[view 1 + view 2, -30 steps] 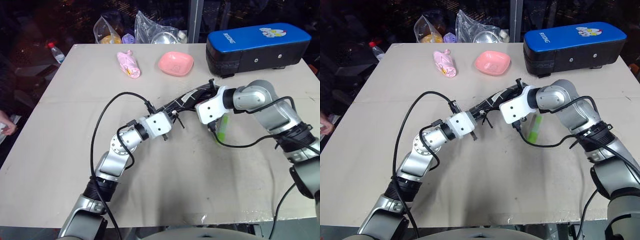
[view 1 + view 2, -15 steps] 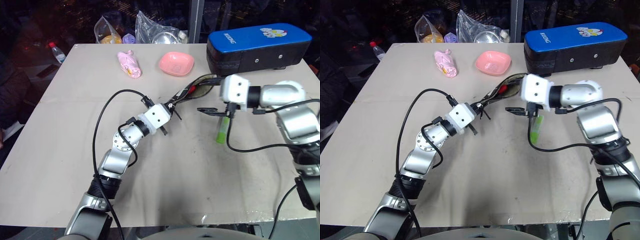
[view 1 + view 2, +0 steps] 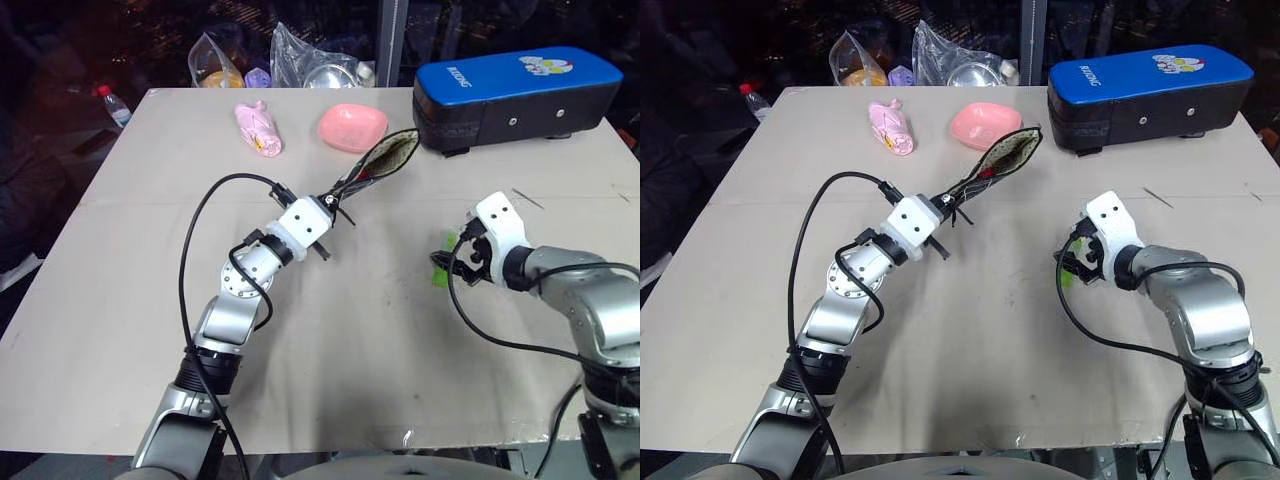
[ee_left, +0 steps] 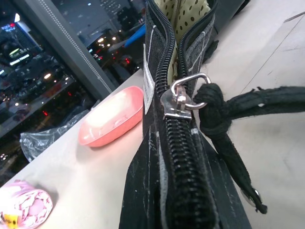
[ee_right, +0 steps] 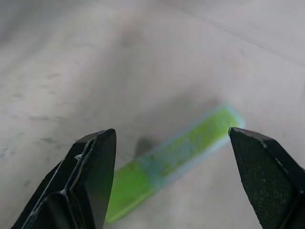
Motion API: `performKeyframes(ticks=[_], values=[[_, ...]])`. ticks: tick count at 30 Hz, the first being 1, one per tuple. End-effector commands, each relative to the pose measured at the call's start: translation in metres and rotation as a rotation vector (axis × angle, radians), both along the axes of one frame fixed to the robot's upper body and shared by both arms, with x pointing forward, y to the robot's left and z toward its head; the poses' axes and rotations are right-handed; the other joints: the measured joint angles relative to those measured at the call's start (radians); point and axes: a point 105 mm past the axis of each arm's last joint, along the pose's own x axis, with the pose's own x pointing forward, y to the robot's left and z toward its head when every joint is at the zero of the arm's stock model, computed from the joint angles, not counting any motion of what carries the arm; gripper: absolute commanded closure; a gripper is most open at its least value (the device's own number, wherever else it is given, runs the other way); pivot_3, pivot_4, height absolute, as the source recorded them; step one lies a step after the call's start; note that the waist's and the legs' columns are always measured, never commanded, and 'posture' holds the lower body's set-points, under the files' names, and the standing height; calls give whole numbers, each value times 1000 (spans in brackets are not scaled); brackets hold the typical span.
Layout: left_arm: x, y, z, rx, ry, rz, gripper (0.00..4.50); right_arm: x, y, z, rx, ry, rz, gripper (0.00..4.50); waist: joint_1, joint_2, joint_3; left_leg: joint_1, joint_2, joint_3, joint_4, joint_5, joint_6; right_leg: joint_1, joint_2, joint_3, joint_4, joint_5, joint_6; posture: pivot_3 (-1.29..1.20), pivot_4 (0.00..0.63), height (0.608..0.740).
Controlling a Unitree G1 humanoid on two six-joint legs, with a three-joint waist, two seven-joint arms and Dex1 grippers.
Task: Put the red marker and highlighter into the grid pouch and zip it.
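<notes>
The highlighter (image 5: 176, 160) lies flat on the tabletop (image 3: 350, 340), long axis crossing between the wide-spread fingers of my right tool (image 5: 171, 191). My left tool (image 3: 335, 208), clamped, holds the grid pouch (image 3: 375, 165) aloft, mouth open.

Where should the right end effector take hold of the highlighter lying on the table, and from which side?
Grip the highlighter mid-barrel, across its width, coming down from above. It lies flat and free on the table, already between the open right end effector fingers.
</notes>
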Motion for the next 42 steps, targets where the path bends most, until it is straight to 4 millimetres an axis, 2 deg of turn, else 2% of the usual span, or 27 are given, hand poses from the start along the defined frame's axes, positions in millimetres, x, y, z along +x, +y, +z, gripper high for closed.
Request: performKeyframes(ticks=[1,3,7,10,12,13,15,17,24,26,33,36,40,41,42], values=[[-5,-2,10,-16,-45,-13,4500,-5,-5,0,-18,-12,-91,704,0,0,0,0,0,0,0,0,0,0,0,0,0,0,0,0,150,740],[-5,-2,9,-15,-45,-13,4500,-7,-6,-2,-37,-11,-103,704,0,0,0,0,-1,0,0,0,0,0,0,0,0,0,0,0,150,740],[-8,-6,6,-17,-35,-34,4500,-14,7,-15,-6,35,-112,704,-2,0,0,0,-1,0,0,0,0,0,1,0,0,0,0,0,150,740],[-8,-7,4,-11,-33,-41,4500,-15,9,-20,45,64,-132,1592,-2,0,0,1,-1,-1,0,0,0,0,7,1,0,0,0,0,150,740],[-8,-7,5,-11,-35,-40,4500,-14,6,-22,39,68,-142,2535,-2,-1,-1,1,-1,0,0,0,0,0,8,2,0,0,0,0,150,740],[-7,-6,5,-11,-36,-38,4500,-13,3,-22,31,67,-146,3312,-2,-1,-1,1,-1,0,0,0,0,1,8,2,0,0,1,0,150,740],[-7,-6,5,-13,-37,-35,4500,-12,-2,-22,20,63,-148,3658,-2,-3,-2,1,-1,0,0,0,0,1,8,2,0,0,1,0,150,740],[-7,-5,5,-16,-36,-34,4500,-6,-11,-12,17,30,-145,4484,-2,-4,-2,2,-1,0,0,0,1,1,8,2,0,0,1,0,150,740],[-8,-8,2,-25,-27,-41,4500,12,-37,48,-146,-177,42,4484,-2,-3,-2,1,-2,0,0,0,1,1,7,2,-1,0,1,0,150,740],[-8,-9,2,-26,-26,-43,4500,12,-36,51,-153,-180,87,4484,-4,-4,-2,1,-1,0,0,0,1,1,8,3,-1,0,1,0,150,740],[-8,-10,1,-33,-25,-41,4500,7,-32,40,-138,-148,217,4484,-2,-4,-2,1,2,1,0,0,1,1,11,3,-1,0,0,0,150,740],[-9,-11,-1,-34,-21,-44,4500,2,-36,32,-175,-119,315,3740,1,-4,-2,1,1,1,1,-1,1,1,10,4,-2,0,1,0,150,740],[-9,-11,-2,-34,-19,-45,4500,5,-45,19,-176,-61,358,1799,0,-4,-2,1,1,1,1,-1,2,1,9,4,-2,0,1,0,150,740],[-9,-12,-2,-34,-19,-46,4500,7,-46,16,-161,-48,365,1577,0,-4,-2,1,1,1,1,-1,2,1,10,4,-2,0,1,0,150,740],[-8,-12,-2,-35,-19,-47,4500,10,-46,13,-150,-38,391,1577,-1,-4,-2,1,1,1,1,-1,2,1,9,4,-2,0,1,0,150,740]])
